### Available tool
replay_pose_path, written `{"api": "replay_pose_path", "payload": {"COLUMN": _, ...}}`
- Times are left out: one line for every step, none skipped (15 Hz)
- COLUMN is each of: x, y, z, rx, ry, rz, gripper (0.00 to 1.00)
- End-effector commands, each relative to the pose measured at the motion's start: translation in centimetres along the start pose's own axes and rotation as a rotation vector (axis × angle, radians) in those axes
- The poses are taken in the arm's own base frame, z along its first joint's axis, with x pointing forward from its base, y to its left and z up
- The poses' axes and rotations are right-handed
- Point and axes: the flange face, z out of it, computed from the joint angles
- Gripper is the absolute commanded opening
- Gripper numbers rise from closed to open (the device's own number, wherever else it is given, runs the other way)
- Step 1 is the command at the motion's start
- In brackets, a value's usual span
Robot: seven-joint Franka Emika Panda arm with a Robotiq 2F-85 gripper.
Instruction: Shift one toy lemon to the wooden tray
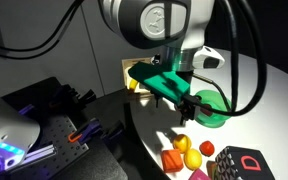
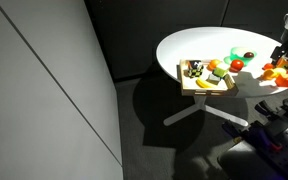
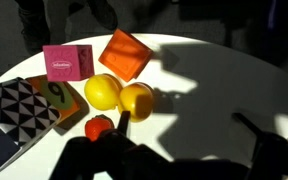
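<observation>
1. The tool (image 3: 184,140) is released. In the wrist view its two dark fingers (image 3: 121,128) stand wide apart at the lower edge, with nothing between them.
2. The toy lemon (image 3: 136,100) lies on the white round surface (image 3: 214,90), not in the tray. It touches its twin lemon (image 3: 102,92), which sits at its 9 o'clock.
3. One finger's tip shows at about 7 o'clock of the toy lemon, just beside it. Whether it touches the fruit I cannot tell. The other finger is well apart at 4 o'clock.
4. A red round fruit (image 3: 99,126) sits at 6 o'clock of the twin lemon, just beside it.
5. An orange block (image 3: 126,55) lies at 12 o'clock of the two lemons, and a pink cube (image 3: 67,62) is at 11 o'clock of the twin lemon.
6. A black-and-white patterned box (image 3: 14,105) and a yellow block with a 9 (image 3: 54,100) lie at 9 o'clock of the lemons.
7. In an exterior view the wooden tray (image 2: 209,90) rests at the near edge of the surface (image 2: 194,45) with a banana and a few blocks already in it. It is well apart from the tool (image 2: 282,55), at about the tool's 8 o'clock.
8. A green bowl (image 2: 236,52) stands at 1 o'clock of the tray.
9. In an exterior view the tool (image 1: 189,108) hangs above the cluster of toys, with the bowl (image 1: 216,108) at its 3 o'clock.
</observation>
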Motion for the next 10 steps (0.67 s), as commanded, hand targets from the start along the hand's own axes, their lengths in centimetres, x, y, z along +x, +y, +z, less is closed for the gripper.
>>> {"api": "replay_pose_path", "payload": {"x": -0.5, "y": 1.5, "z": 1.9, "rx": -0.026, "ry": 0.013, "rz": -0.026, "gripper": 1.00}}
{"api": "replay_pose_path", "payload": {"x": -0.6, "y": 1.8, "z": 2.5, "rx": -0.031, "ry": 0.020, "rz": -0.029, "gripper": 1.00}}
{"api": "replay_pose_path", "payload": {"x": -0.7, "y": 2.0, "z": 3.0, "rx": -0.034, "ry": 0.027, "rz": -0.033, "gripper": 1.00}}
{"api": "replay_pose_path", "payload": {"x": -0.8, "y": 2.3, "z": 3.5, "rx": -0.037, "ry": 0.034, "rz": -0.035, "gripper": 1.00}}
{"api": "replay_pose_path", "payload": {"x": -0.8, "y": 2.4, "z": 4.1, "rx": -0.043, "ry": 0.042, "rz": -0.037, "gripper": 1.00}}
{"api": "replay_pose_path", "payload": {"x": -0.8, "y": 2.6, "z": 4.5, "rx": -0.048, "ry": 0.051, "rz": -0.037, "gripper": 1.00}}
{"api": "replay_pose_path", "payload": {"x": -0.8, "y": 2.7, "z": 5.0, "rx": -0.052, "ry": 0.059, "rz": -0.033, "gripper": 1.00}}
{"api": "replay_pose_path", "payload": {"x": -0.7, "y": 2.8, "z": 5.3, "rx": -0.058, "ry": 0.070, "rz": -0.029, "gripper": 1.00}}
{"api": "replay_pose_path", "payload": {"x": -0.6, "y": 2.9, "z": 5.7, "rx": -0.061, "ry": 0.084, "rz": -0.021, "gripper": 1.00}}
{"api": "replay_pose_path", "payload": {"x": -0.5, "y": 2.9, "z": 5.9, "rx": -0.063, "ry": 0.097, "rz": -0.018, "gripper": 1.00}}
